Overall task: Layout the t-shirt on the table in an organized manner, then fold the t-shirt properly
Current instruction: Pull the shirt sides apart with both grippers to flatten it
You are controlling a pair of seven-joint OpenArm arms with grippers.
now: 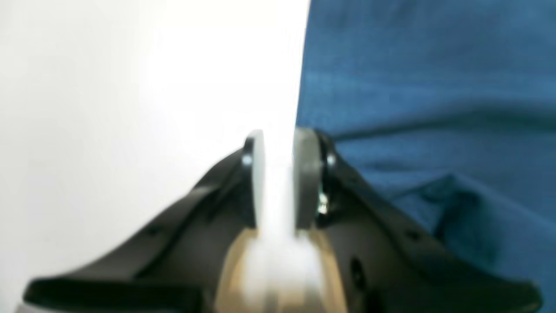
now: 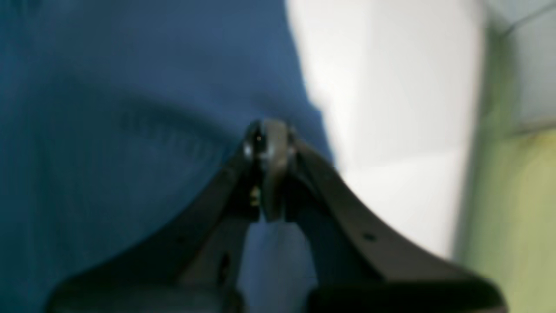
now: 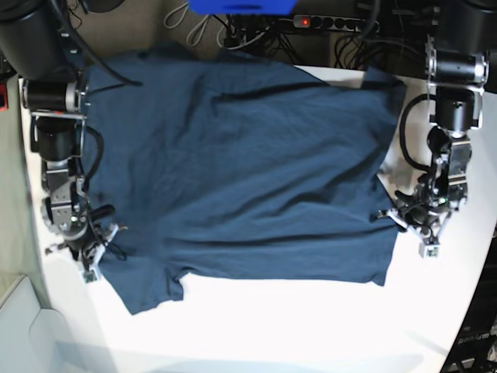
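The left gripper point(image 1: 280, 174) is seen slightly parted, with bare white table point(image 1: 130, 108) showing in the narrow gap between its pale, rounded pads; nothing is held, and the right-hand pad lies just at the straight edge of the t-shirt point(image 1: 425, 87). In the base view this gripper point(image 3: 411, 220) is found near the tabletop's right edge, just beside the shirt's side. The right gripper point(image 2: 267, 174) is pressed fully shut, its pads meeting over blue cloth — whether a fold of the shirt point(image 2: 130, 130) is pinched between them cannot be told from the blurred wrist picture. In the base view it point(image 3: 92, 260) is placed at the tabletop's left edge, at the shirt's sleeve. Both grippers are built of black, curved, matte fingers ending in grey-white disc-like pads fixed with small bright screws. The shirt point(image 3: 233, 163) is spread flat across the middle and far part of the table point(image 3: 311, 326), reaching from the left edge almost to the right one; a dark blue, soft woven-looking cloth is shown, marked by shallow creases and long low folds, with one sleeve lying toward the near-left corner. The tabletop is smooth, matte and white, with a curved edge at the right.
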